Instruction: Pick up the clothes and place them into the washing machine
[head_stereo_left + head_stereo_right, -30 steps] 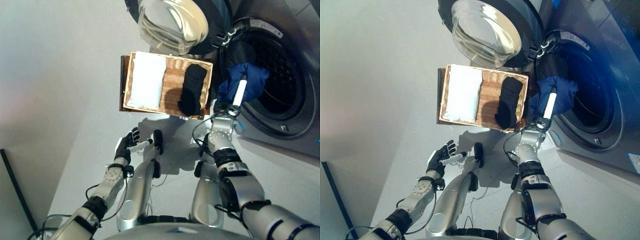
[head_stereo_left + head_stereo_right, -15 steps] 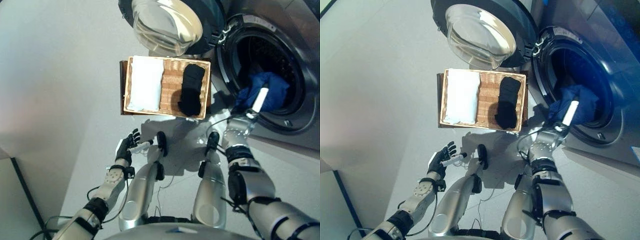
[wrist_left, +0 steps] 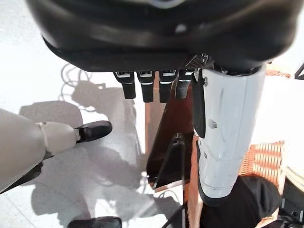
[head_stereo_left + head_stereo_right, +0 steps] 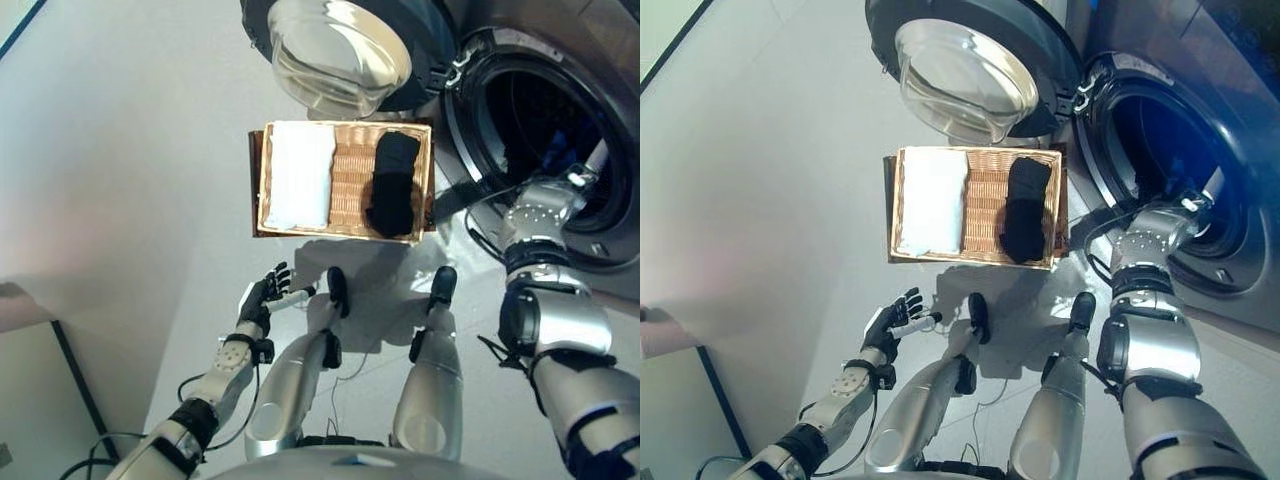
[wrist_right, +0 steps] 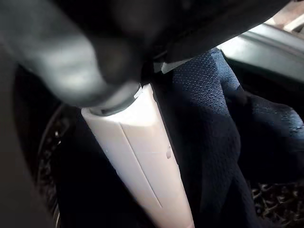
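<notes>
right hand [image 4: 578, 175] inside washing machine [image 4: 560, 120] drum – blue garment [image 5: 209, 137] right beside its white thumb, grip unclear | left hand [image 4: 262, 295] fingers spread above floor | basket [image 4: 345, 232] – white and black clothes inside

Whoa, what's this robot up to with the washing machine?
It is loading laundry. Its right hand is inside the washing machine drum with a dark blue garment. A white cloth and a black garment wait in the wicker basket. The left hand hangs open and empty.
</notes>
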